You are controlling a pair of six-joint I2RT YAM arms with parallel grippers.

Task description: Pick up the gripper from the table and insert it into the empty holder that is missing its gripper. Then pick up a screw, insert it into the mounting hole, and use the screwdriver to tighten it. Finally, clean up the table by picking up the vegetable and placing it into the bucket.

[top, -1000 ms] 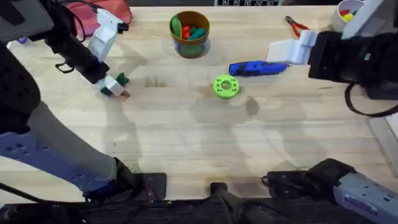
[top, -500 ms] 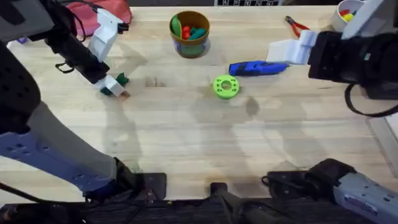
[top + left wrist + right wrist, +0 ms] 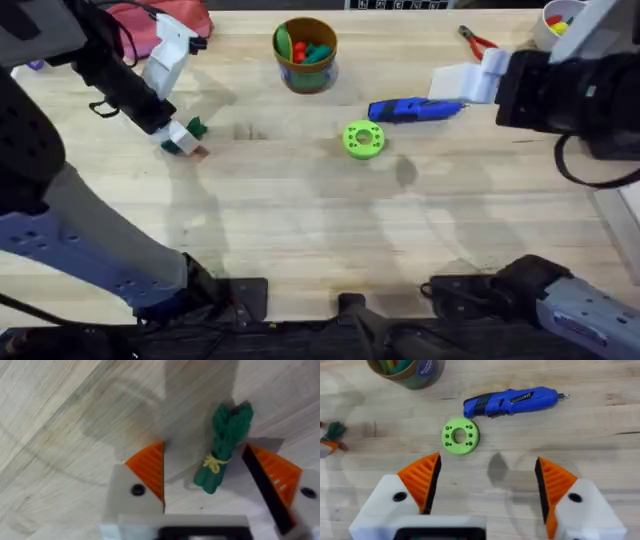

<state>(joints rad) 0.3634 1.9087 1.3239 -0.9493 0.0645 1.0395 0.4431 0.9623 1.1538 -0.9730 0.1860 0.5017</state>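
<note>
Nothing moved; bucket [image 3: 305, 55] holds red, green toys.

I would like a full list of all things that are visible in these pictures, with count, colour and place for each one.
vegetable: 1, dark green with a yellow tie, on the table between the left gripper's fingers
screwdriver: 1, blue, on the table right of centre, far half
ring-shaped disc: 1, bright green, table centre, just nearer than the screwdriver
bucket: 1, orange-brown, far centre, red and green toys inside
pliers: 1, red handles, far right
white bowl: 1, far right corner, colourful bits inside
pink cloth: 1, far left
table: 1, light wood
left gripper: 1, white with orange pads, open around the vegetable
right gripper: 1, white with orange pads, open above the table
</note>
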